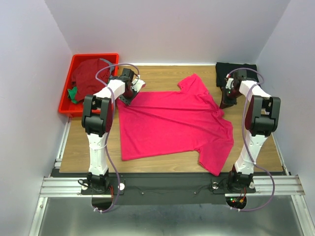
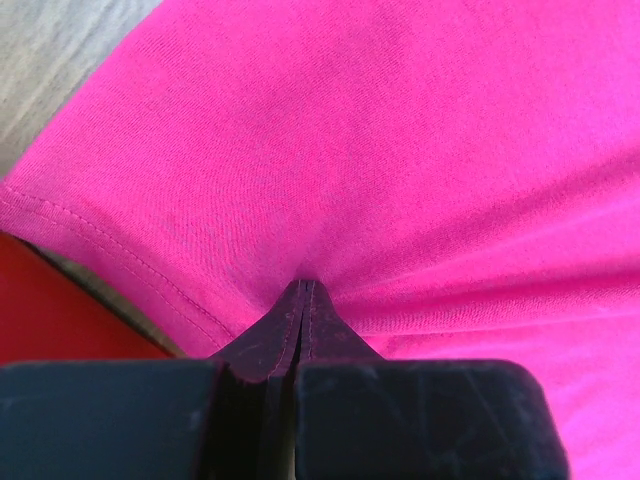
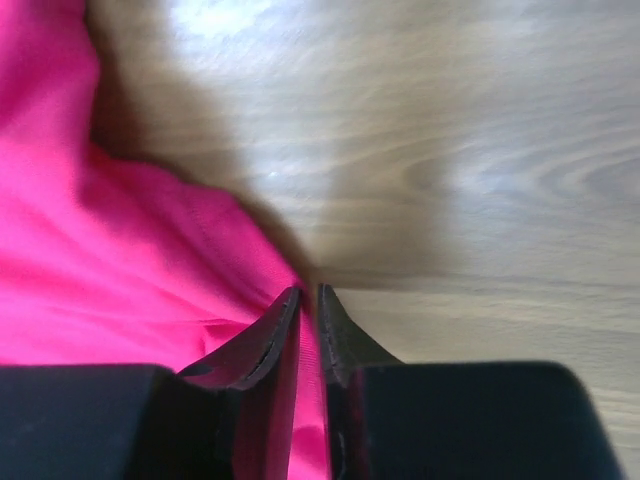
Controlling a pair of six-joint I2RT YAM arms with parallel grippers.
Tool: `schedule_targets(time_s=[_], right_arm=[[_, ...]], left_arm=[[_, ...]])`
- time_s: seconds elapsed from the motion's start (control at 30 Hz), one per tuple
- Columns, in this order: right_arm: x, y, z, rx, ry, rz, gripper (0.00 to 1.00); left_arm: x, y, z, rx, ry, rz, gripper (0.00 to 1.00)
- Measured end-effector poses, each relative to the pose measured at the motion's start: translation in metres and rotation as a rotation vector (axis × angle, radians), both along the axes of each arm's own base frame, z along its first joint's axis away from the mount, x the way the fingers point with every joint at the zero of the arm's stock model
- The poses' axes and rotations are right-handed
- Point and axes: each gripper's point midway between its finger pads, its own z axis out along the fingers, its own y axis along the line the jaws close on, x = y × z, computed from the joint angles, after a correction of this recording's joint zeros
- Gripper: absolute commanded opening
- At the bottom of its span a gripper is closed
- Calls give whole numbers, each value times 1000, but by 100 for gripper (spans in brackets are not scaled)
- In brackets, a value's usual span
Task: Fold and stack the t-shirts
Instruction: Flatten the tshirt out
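A bright pink-red t-shirt [image 1: 172,125] lies spread flat on the wooden table. My left gripper [image 1: 129,96] is at its far left corner and is shut on a pinch of the pink cloth [image 2: 400,150], with the jaws closed together [image 2: 303,289]. My right gripper [image 1: 227,101] is at the shirt's right edge near the sleeve. Its jaws [image 3: 310,293] are shut on the edge of the pink cloth [image 3: 100,280], which runs between the fingers. A folded black t-shirt [image 1: 236,69] lies at the back right, just behind the right gripper.
A red plastic bin [image 1: 96,55] stands at the back left and holds a dark red shirt [image 1: 91,71] and a green one [image 1: 73,94]. Bare wood [image 3: 480,160] shows to the right of the shirt. Walls close in the table on three sides.
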Motion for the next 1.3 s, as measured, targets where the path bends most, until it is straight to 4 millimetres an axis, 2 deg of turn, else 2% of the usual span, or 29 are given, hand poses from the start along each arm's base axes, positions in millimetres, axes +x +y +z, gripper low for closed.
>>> schedule_targets(time_s=[0.07,0.1,0.13,0.17,0.27,0.3,0.37,0.4,0.43,0.5,0.7,0.77,0.93,1.17,1.3], right_arm=[[6,-4,3,4,-15,-11,18],[9,-6,5,6,-22,-14,13],[12,-7,8,10,-32,-18,4],[14,-7,10,15,-39,-20,1],[21,-9,18,23,-65,-25,1],[23,-10,19,26,-70,-26,3],[26,-7,20,47,-77,-21,18],[28,-3,20,73,-80,-12,31],[28,0,18,89,-78,-4,35],[28,10,14,149,-66,8,40],[36,31,1,282,-31,13,41],[42,36,2,307,-39,20,38],[46,46,-2,337,-33,33,0],[49,41,-4,308,-35,25,0],[55,25,-2,267,-55,-3,1]], left_arm=[[1,1,0,5,-2,2,0],[2,1,0,8,-3,4,0],[3,2,0,10,-4,4,0],[3,2,0,12,-3,5,0],[5,4,0,26,-8,11,0],[5,5,0,30,-9,12,0],[6,6,0,36,-10,14,0],[6,6,0,38,-10,15,0],[7,7,0,41,-11,16,0],[8,8,0,47,-12,18,0],[10,8,0,54,-6,20,0],[11,8,0,56,-4,21,0],[11,9,0,58,0,21,0],[12,9,0,59,-1,21,0],[12,9,0,59,-1,21,0]])
